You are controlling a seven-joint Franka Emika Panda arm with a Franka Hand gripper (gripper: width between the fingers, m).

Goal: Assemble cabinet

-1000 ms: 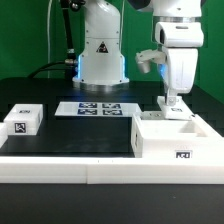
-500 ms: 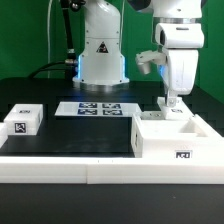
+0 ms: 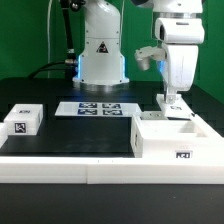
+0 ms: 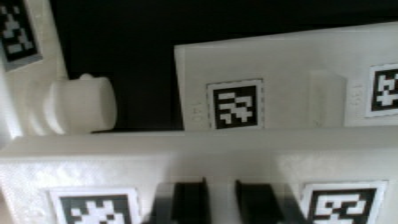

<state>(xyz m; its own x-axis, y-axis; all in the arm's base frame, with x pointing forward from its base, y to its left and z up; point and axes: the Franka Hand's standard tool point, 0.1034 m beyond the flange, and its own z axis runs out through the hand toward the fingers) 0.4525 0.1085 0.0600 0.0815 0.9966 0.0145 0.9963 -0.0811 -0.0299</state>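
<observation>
The cabinet [image 3: 170, 137] is a large white box with open recesses and a tag on its front, at the exterior view's right. My gripper [image 3: 172, 101] hangs straight down over its back edge. In the wrist view the two dark fingers [image 4: 187, 202] stand close together, and a narrow white strip of a separate part shows between them. My gripper [image 4: 222, 203] looks shut on that white part. Tags lie on either side of the fingers. A short white round peg [image 4: 75, 104] sticks out beside the tagged panel.
A small white tagged block [image 3: 22, 121] sits at the exterior view's left. The marker board [image 3: 97, 108] lies flat in the middle, in front of the robot base [image 3: 101, 55]. A white ledge [image 3: 60, 168] runs along the table's front.
</observation>
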